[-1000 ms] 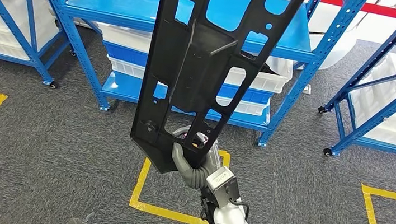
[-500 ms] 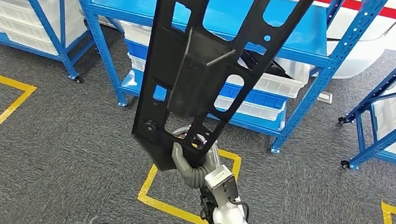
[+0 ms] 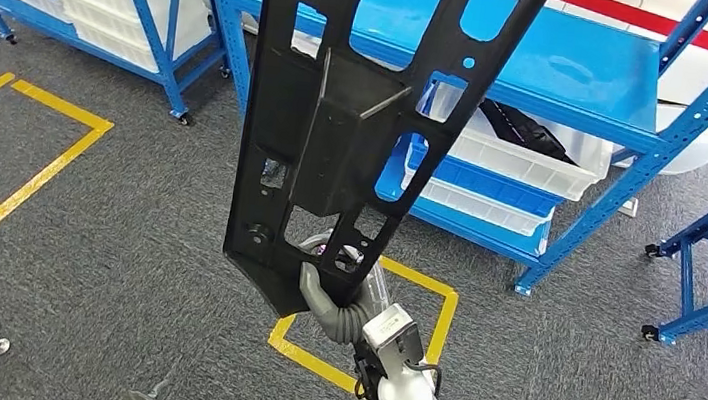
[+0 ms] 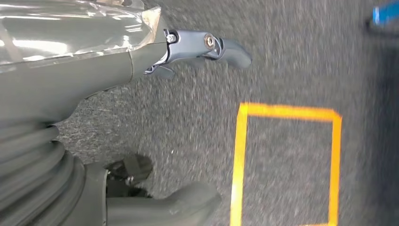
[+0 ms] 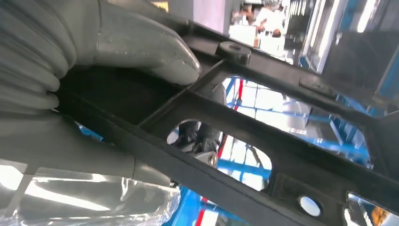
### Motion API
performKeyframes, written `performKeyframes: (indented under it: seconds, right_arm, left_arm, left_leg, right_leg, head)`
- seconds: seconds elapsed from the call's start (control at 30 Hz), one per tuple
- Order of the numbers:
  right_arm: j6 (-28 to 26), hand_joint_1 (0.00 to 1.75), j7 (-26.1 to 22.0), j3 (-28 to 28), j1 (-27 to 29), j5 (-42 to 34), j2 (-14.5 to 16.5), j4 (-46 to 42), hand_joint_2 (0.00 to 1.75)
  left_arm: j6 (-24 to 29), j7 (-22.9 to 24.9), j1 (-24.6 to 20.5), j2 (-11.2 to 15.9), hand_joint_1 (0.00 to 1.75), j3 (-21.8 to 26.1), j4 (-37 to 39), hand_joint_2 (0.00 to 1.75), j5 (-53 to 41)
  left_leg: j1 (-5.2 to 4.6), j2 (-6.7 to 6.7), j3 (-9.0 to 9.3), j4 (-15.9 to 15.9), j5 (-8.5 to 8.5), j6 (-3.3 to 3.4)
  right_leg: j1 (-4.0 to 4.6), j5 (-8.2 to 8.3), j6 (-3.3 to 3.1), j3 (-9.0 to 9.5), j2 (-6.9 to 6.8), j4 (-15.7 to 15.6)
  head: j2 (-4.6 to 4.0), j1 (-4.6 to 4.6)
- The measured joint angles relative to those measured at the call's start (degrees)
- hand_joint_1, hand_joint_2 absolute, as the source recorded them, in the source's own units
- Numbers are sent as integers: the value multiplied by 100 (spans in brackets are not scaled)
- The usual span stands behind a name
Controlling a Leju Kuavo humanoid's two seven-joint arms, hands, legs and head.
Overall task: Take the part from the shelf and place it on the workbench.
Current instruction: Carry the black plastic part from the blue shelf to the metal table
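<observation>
Gripping the black part (image 3: pixel 338 128), right hand (image 3: pixel 329 293); grey carpet (image 3: pixel 101 262), yellow tape squares (image 3: pixel 28 158), blue shelves (image 3: pixel 566 73).

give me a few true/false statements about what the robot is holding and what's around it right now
1. The right hand grips the long black perforated plastic part at its lower end. True.
2. The part lies flat on the floor. False: it is held upright.
3. The left hand holds a white bin. False: it holds nothing and hangs over the grey carpet.
4. White plastic bins sit on the blue metal shelf. True.
5. The floor markings are red. False: yellow tape squares.
</observation>
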Motion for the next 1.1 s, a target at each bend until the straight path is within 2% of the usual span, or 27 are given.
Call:
performKeyframes:
  seconds: [0.07,0.1,0.13,0.17,0.2,0.23,0.27,0.3,0.37,0.43,0.5,0.57,0.6,0.63,0.67,0.73,0.8,0.87,0.9,0.97,1.03,1.07,1.1]
  right_arm:
    - [17,175,0,6,46,0,-35,-2,175]
    - [20,175,0,9,66,0,-49,-2,175]
    - [23,175,0,11,76,0,-60,-2,175]
    - [26,175,-1,14,81,0,-64,-5,175]
    - [29,175,-2,14,86,-1,-68,-11,175]
    - [32,175,-6,14,101,-2,-70,-26,175]
    - [35,175,-10,14,127,-4,-75,-46,175]
    - [43,175,-14,15,156,-8,-78,-69,175]
    - [80,175,-16,16,197,-14,-69,-120,175]
    - [127,175,-10,16,202,-16,-38,-174,175]
    - [175,175,10,14,209,-16,-13,-219,175]
    - [249,175,61,14,228,-8,8,-239,175]
    - [290,175,93,14,235,-1,23,-245,175]
    - [318,175,120,14,238,7,47,-253,175]
    - [338,175,140,15,238,13,74,-264,175]
    - [371,175,159,16,231,18,124,-292,175]
    - [414,175,187,15,219,13,158,-311,175]
    - [439,175,219,11,196,5,179,-317,175]
    - [443,175,228,5,185,-2,181,-321,175]
    - [440,175,235,-15,171,-19,157,-331,175]
    - [433,175,239,-36,191,-31,94,-333,175]
    - [431,175,239,-44,209,-36,62,-332,175]
    - [429,175,235,-52,227,-42,29,-331,175]
  left_arm:
    - [3,1,13,2,0,-5,-1,175,5]
    - [5,1,27,2,0,-9,-1,175,5]
    - [7,1,43,1,0,-15,-1,175,5]
    - [9,1,55,-1,0,-20,-1,175,5]
    - [12,1,62,-3,0,-24,-1,175,7]
    - [16,1,63,-4,0,-27,-2,175,11]
    - [20,1,64,-4,0,-28,-3,175,17]
    - [25,1,69,-4,0,-28,-4,175,26]
    - [42,1,100,1,0,-28,-5,175,44]
    - [61,1,124,3,0,-32,-6,175,59]
    - [92,1,117,-2,0,-37,-6,175,80]
    - [141,1,111,-5,0,-37,-5,175,109]
    - [167,1,113,-5,0,-36,-5,175,123]
    - [185,1,114,-5,0,-34,-5,175,137]
    - [201,1,113,-5,0,-33,-5,175,150]
    - [224,1,97,-6,0,-30,-6,175,170]
    - [244,1,72,-5,0,-27,-15,175,173]
    - [252,1,64,-1,0,-22,-34,175,171]
    - [246,0,72,0,0,-20,-57,175,162]
    - [219,-2,78,-2,0,-19,-119,175,131]
    - [197,-3,76,-4,0,-17,-171,175,105]
    - [195,-2,80,-4,0,-17,-181,175,101]
    - [191,-2,91,-5,0,-17,-188,175,93]
  left_leg:
    - [1,-127,-17,3,12,16]
    - [1,-192,-22,6,17,15]
    - [2,-259,-23,12,21,8]
    - [3,-324,-25,26,23,-3]
    - [1,-384,-39,48,22,-23]
    - [-8,-447,-65,85,16,-50]
    - [-13,-498,-97,117,16,-85]
    - [-12,-544,-131,134,23,-124]
    - [20,-602,-181,143,45,-189]
    - [27,-416,-278,318,-73,-237]
    - [29,-136,-527,885,-399,-280]
    - [55,-44,-825,1553,-681,-313]
    - [62,-29,-887,1698,-703,-319]
    - [66,-16,-840,1627,-621,-314]
    - [65,14,-690,1358,-463,-298]
    - [25,191,-287,613,-179,-245]
    - [-43,311,-107,245,-112,-190]
    - [-85,234,-109,197,-107,-130]
    - [-82,189,-90,157,-84,-93]
    - [-56,88,-43,75,-30,-11]
    - [-43,-37,-37,53,-7,30]
    - [-44,-106,-40,55,-4,38]
    - [-44,-173,-43,57,-4,38]
  right_leg:
    - [-11,-218,-8,-313,80,645]
    - [-16,-205,24,-355,89,719]
    - [-25,-108,73,-293,101,580]
    - [-44,49,130,-140,144,255]
    - [-72,201,179,34,245,-133]
    - [-98,320,196,179,339,-452]
    - [-115,389,192,268,415,-657]
    - [-110,410,166,294,450,-731]
    - [-100,444,94,291,372,-738]
    - [-113,475,24,289,283,-755]
    - [-94,480,-29,290,173,-762]
    - [-55,470,-58,289,51,-761]
    - [-41,465,-65,290,-7,-760]
    - [-32,461,-70,292,-61,-759]
    - [-27,455,-75,299,-110,-759]
    - [2,440,-72,308,-195,-756]
    - [35,426,-49,304,-274,-758]
    - [42,417,-7,315,-361,-778]
    - [40,395,14,307,-348,-758]
    - [35,229,20,186,-169,-462]
    - [14,-63,-14,-149,37,242]
    - [3,-170,-14,-326,77,580]
    - [-8,-204,8,-437,94,769]
  head:
    - [0,13]
    - [0,13]
    - [0,14]
    - [0,14]
    - [0,16]
    - [-1,13]
    - [-1,8]
    - [-1,6]
    - [-1,-1]
    - [-1,-30]
    - [-1,-69]
    - [0,-80]
    - [0,-82]
    - [0,-83]
    - [-1,-83]
    - [-1,-83]
    - [0,-78]
    - [1,-77]
    - [1,-77]
    - [0,-67]
    - [-1,-48]
    - [-1,-37]
    - [0,-36]
